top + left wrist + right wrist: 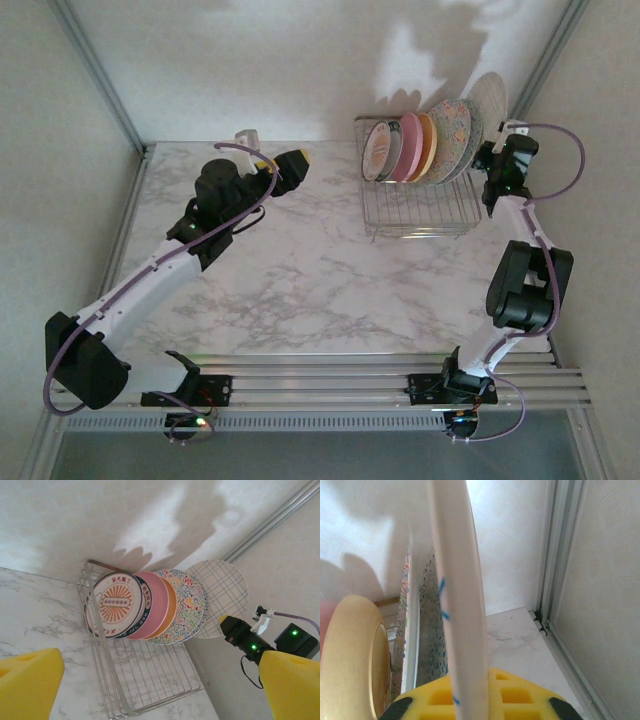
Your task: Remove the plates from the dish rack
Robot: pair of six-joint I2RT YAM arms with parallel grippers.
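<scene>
The silver wire dish rack (415, 212) (150, 680) stands at the back right of the marble table. On edge in it stand several plates: a white one with an orange emblem (116, 605) (378, 150), a pink one (156, 605), an orange-yellow one (173, 611) and a floral-speckled one (189, 609) (452, 135). My right gripper (497, 160) (236, 630) (470, 700) is shut on the rim of a white plate with blue grid lines (490, 98) (220, 596) (457, 605), held upright at the rack's right end, higher than the others. My left gripper (292, 163) (160, 672) hangs open left of the rack, facing it.
The side wall and a metal frame post (555, 580) stand close on the right of the held plate. The back wall (300, 70) rises just behind the rack. Bare marble table (300, 270) lies between the arms and in front of the rack.
</scene>
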